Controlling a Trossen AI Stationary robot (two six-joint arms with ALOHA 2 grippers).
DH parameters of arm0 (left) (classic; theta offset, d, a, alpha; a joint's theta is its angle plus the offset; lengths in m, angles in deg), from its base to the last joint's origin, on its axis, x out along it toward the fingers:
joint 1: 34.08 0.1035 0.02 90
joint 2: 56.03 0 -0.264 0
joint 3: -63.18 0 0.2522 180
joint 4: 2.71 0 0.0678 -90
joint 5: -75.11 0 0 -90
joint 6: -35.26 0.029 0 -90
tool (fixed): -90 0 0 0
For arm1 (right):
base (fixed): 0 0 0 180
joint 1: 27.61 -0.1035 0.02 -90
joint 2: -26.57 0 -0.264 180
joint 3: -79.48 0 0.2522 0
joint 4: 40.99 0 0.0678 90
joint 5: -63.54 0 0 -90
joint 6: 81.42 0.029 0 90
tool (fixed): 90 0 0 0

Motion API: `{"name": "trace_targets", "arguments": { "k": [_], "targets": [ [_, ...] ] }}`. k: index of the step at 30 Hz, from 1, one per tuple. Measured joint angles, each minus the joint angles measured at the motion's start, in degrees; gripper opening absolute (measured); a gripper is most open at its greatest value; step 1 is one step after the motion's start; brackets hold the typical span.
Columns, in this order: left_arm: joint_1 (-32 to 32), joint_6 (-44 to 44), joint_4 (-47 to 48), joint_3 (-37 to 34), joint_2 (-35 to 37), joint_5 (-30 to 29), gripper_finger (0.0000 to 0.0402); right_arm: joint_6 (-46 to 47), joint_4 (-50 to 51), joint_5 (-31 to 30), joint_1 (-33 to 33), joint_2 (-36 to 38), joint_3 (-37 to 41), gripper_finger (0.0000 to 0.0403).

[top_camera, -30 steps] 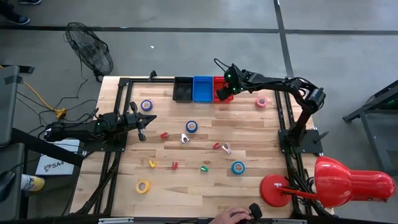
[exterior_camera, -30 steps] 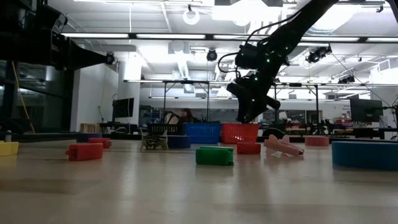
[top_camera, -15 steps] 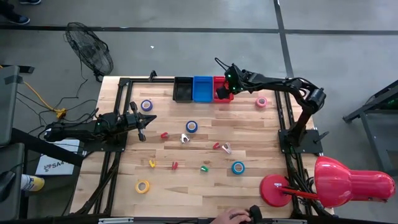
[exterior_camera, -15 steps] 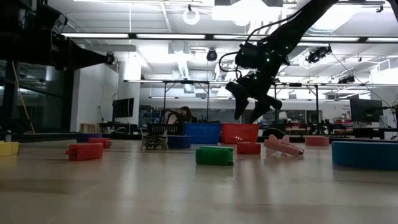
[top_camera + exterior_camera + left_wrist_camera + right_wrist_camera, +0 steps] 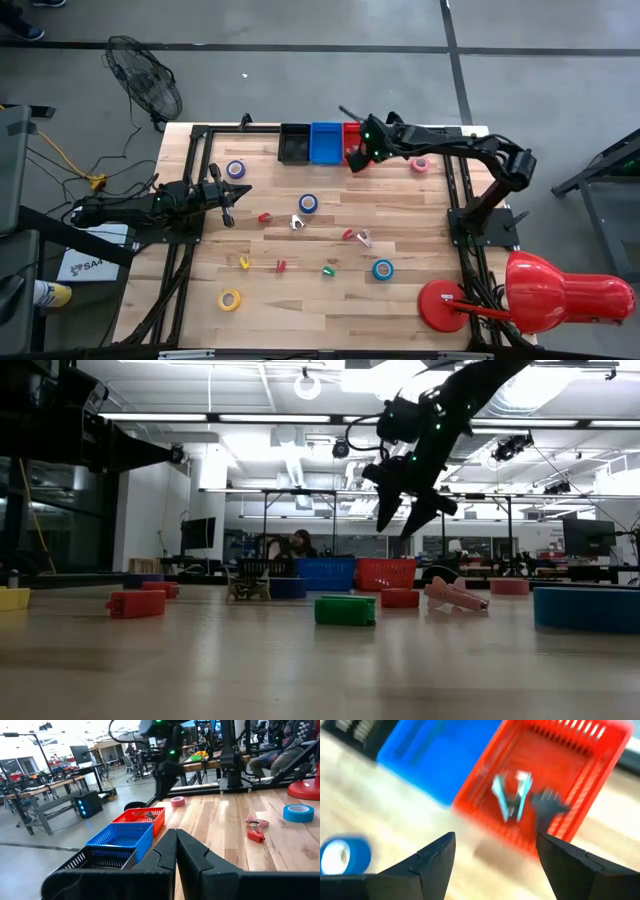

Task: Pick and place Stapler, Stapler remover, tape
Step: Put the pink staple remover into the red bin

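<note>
My right gripper [image 5: 355, 158] hangs open above the near edge of the red basket [image 5: 357, 133], well off the table in the low view [image 5: 410, 510]. Nothing is between its fingers. In the right wrist view a silver and black staple remover [image 5: 512, 795] lies on the red basket's floor [image 5: 555, 770]. Tape rolls lie flat on the table: blue, blue [image 5: 308, 203], blue [image 5: 383, 268], pink [image 5: 420, 164], yellow [image 5: 229, 299]. Small staplers, red [image 5: 265, 216] and green [image 5: 328, 270], and a staple remover [image 5: 296, 222] rest mid-table. My left gripper [image 5: 228, 207] waits shut at the left side.
A blue basket [image 5: 325, 142] and a black basket [image 5: 294, 143] stand beside the red one along the far edge. A red lamp [image 5: 540, 292] stands at the near right corner. Bare wood lies between the baskets and the scattered items.
My right gripper has opened over the red basket. It has then drawn back a little toward the table's near edge, still over the basket. The left arm has kept still.
</note>
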Motion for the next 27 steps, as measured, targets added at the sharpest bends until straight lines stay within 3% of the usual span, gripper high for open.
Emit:
{"name": "trace_targets", "arguments": {
  "k": [16, 27],
  "targets": [
    [-0.01, 0.00, 0.00, 0.01, 0.00, 0.07, 0.0003, 16.97, 18.75, -2.27, -16.17, 1.37, 0.00, 0.0268],
    [-0.01, 0.00, 0.01, 0.01, -0.01, 0.09, 0.0003, 25.19, 24.84, -4.19, -30.02, 1.37, 0.02, 0.0268]
  ]
}}
